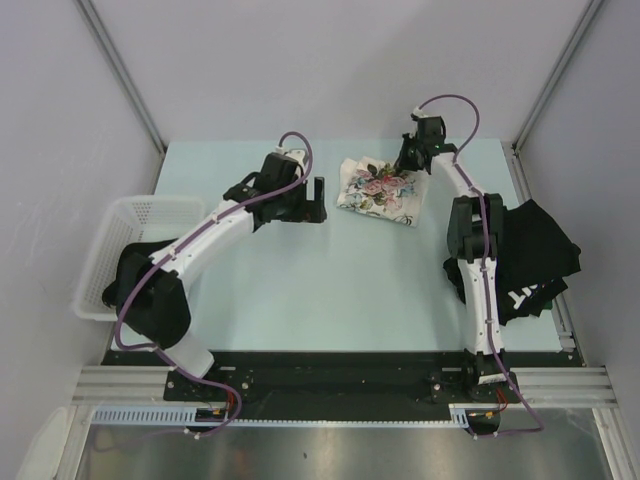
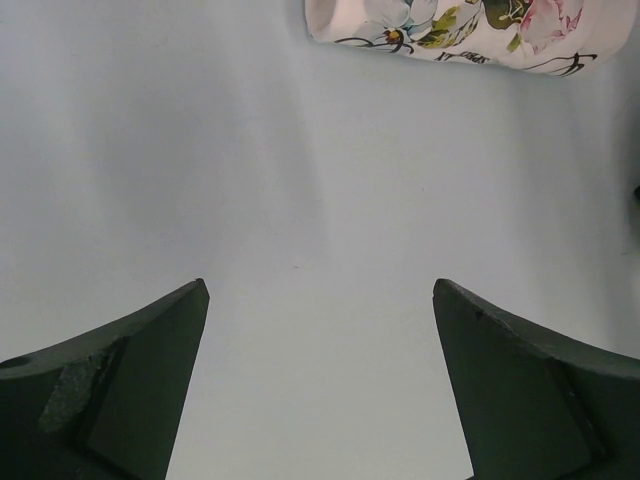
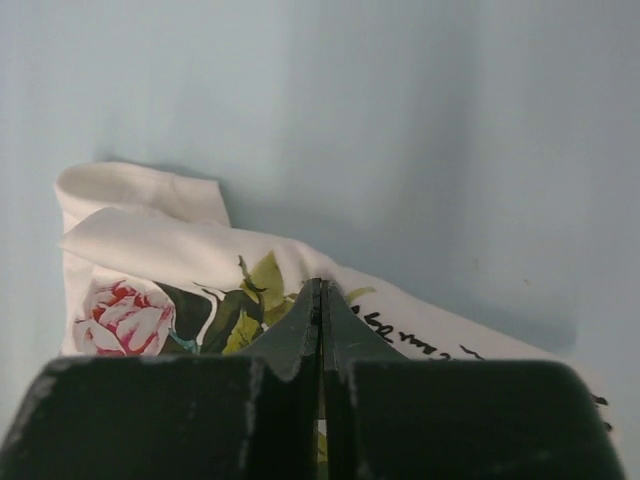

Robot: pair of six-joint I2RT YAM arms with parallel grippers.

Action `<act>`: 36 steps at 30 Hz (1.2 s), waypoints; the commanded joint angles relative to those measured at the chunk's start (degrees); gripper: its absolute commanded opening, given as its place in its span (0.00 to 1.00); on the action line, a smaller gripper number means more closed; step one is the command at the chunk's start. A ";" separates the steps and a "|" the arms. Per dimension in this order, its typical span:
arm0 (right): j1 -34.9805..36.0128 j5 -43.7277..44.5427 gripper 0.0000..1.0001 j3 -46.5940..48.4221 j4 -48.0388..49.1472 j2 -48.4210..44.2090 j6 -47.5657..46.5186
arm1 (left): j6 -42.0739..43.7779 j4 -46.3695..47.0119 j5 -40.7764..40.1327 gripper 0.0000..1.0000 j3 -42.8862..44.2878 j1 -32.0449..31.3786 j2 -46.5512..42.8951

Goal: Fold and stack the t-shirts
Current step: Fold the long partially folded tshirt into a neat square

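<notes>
A cream-white t-shirt [image 1: 378, 190] with a flower print lies folded at the back middle of the table. My right gripper [image 1: 408, 160] is at its far right corner. In the right wrist view the jaws [image 3: 321, 285] are pressed together on a raised fold of that shirt [image 3: 150, 260], with a sliver of cloth between them. My left gripper [image 1: 318, 200] is open and empty just left of the shirt; its view shows the shirt's edge [image 2: 470, 30] beyond the gripper [image 2: 320, 285]. A heap of black t-shirts [image 1: 535, 255] lies at the right edge.
A white mesh basket [image 1: 130, 225] stands at the left edge, with black cloth [image 1: 150, 295] hanging over its near end beside the left arm. Grey walls close in the table on three sides.
</notes>
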 commanded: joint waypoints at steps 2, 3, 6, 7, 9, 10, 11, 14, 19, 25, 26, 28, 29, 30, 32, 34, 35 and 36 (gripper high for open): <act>-1.55 0.24 0.00 0.64 1.34 -1.60 -0.64 | -0.19 0.93 -0.43 0.99 3.11 -0.72 0.72; -1.64 0.15 0.00 0.55 0.99 -1.78 -0.73 | -0.27 0.93 -0.43 0.99 3.28 -0.81 1.07; -2.34 -0.55 0.00 -1.37 0.98 -3.62 -0.47 | -0.36 0.84 -0.43 0.99 4.34 -1.07 1.95; -2.34 -0.81 0.00 -1.90 1.16 -5.28 -0.47 | -0.45 0.84 -0.34 0.99 4.51 -1.33 2.30; -2.43 -0.90 0.00 -3.22 1.42 -7.31 -0.29 | -0.63 1.37 0.01 1.00 4.95 -1.60 2.74; -2.61 -1.16 0.00 -4.62 1.42 -8.36 -0.29 | -0.80 1.45 0.36 1.00 5.21 -1.77 3.35; -2.61 -1.43 0.00 -5.42 1.51 -10.46 -0.29 | -0.98 1.63 0.63 1.00 5.83 -1.95 3.62; -2.69 -1.52 0.00 -9.02 1.60 -15.12 -0.21 | -1.07 2.07 0.98 1.00 6.97 -2.74 4.68; -2.78 -1.34 0.00 -16.49 2.74 -22.69 -0.38 | -1.15 2.77 1.68 1.00 8.20 -3.36 5.38; -2.43 -3.36 0.00 -24.14 0.55 -28.41 0.76 | -0.89 3.21 2.47 0.99 7.68 -3.53 4.68; -2.26 -3.36 0.00 -24.84 0.28 -28.85 0.50 | -0.63 3.21 2.56 1.00 7.50 -3.62 4.16; -1.64 -3.19 0.00 -28.18 0.54 -30.34 0.15 | -0.45 3.74 2.65 1.00 6.72 -3.53 3.63; -1.47 -3.10 0.00 -29.41 0.98 -30.87 -0.03 | -0.36 3.83 2.74 0.99 6.62 -3.53 3.27; -0.94 -2.84 0.00 -31.42 1.33 -31.22 -0.29 | -0.36 3.83 2.74 0.99 6.45 -3.53 3.01; -0.50 -2.22 0.00 -32.49 1.60 -31.49 -0.47 | 0.07 3.57 3.00 0.99 6.45 -3.53 2.74; -0.23 -2.13 0.00 -33.63 1.69 -30.35 -0.64 | 0.51 3.13 3.00 1.00 6.27 -3.62 2.31; -0.06 -2.13 0.00 -33.90 1.51 -29.74 -0.82 | 0.69 3.13 3.00 1.00 6.27 -3.53 2.30; -0.06 -2.13 0.00 -33.90 1.16 -29.12 -0.91 | 0.87 2.86 2.91 1.00 6.36 -3.53 2.22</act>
